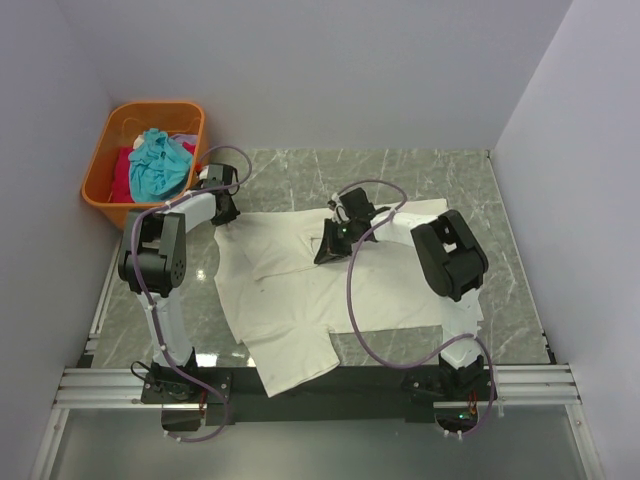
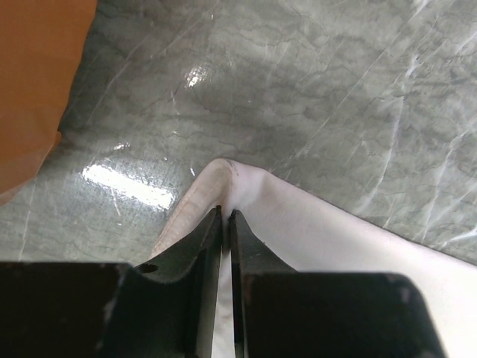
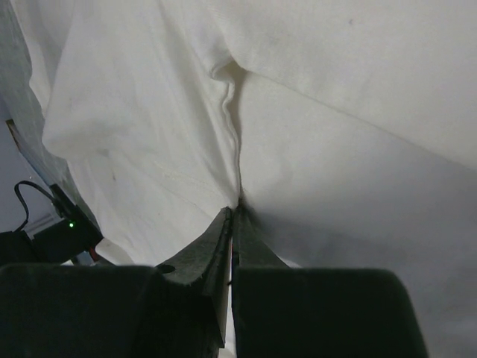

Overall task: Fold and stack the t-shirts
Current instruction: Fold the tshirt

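A large cream t-shirt [image 1: 330,290] lies spread on the marble table, one part hanging over the near edge. My left gripper [image 1: 224,212] is shut on the shirt's far left corner; in the left wrist view [image 2: 224,212] the cloth [image 2: 313,231] is pinched between the jaws. My right gripper [image 1: 330,250] is shut on a fold near the shirt's middle; in the right wrist view [image 3: 232,210] a seam of cloth [image 3: 149,112] runs into the closed jaws. A teal t-shirt [image 1: 157,162] and a red t-shirt [image 1: 122,172] lie in the orange basket.
The orange plastic basket [image 1: 105,150] stands at the far left corner, just behind the left gripper; its wall shows in the left wrist view [image 2: 37,82]. White walls close in on three sides. Bare marble [image 1: 450,170] lies beyond the shirt.
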Motion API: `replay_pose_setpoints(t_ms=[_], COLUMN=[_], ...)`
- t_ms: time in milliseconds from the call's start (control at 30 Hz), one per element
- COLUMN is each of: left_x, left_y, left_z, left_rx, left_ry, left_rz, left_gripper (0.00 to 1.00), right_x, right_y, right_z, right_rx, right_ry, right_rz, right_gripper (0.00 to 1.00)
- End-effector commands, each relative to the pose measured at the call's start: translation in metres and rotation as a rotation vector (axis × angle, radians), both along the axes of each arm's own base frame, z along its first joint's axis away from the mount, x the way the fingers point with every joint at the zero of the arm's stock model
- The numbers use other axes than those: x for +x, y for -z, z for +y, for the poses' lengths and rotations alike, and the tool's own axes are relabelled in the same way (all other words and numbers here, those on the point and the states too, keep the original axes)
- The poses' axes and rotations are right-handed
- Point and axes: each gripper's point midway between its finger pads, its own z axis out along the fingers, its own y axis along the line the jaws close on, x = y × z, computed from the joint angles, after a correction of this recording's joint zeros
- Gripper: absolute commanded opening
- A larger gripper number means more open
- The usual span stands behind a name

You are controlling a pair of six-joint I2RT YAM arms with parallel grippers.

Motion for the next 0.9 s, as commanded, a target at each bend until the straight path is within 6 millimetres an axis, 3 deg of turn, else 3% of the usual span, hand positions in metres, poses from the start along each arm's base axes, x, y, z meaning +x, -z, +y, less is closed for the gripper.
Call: replay_pose_setpoints(t_ms=[0, 467, 667, 867], left_x=[0.011, 0.011, 0.012, 0.012], left_y=[-0.007, -0.008, -0.012, -0.017], left_z=[0.016, 0.017, 0.017, 0.016], left_rx=[0.07, 0.088, 0.098, 0.09], left_ry=[-0.017, 0.009, 0.031, 0.039], left_rz=[-0.024, -0.03, -0.046, -0.057], left_gripper=[0.15, 0.17, 0.19, 0.25], right_x=[0.012, 0.023, 0.025, 0.025], right_y=[-0.03, -0.042, -0.041, -0.075], right_z=[-0.009, -0.029, -0.035, -0.025], right_rx=[-0.006, -0.106, -0.148, -0.114], right_ry=[-0.016, -0.034, -0.038, -0.04], right_rz=[-0.064, -0.151, -0.17, -0.273], right_gripper=[0.03, 0.11, 0.23, 0.43])
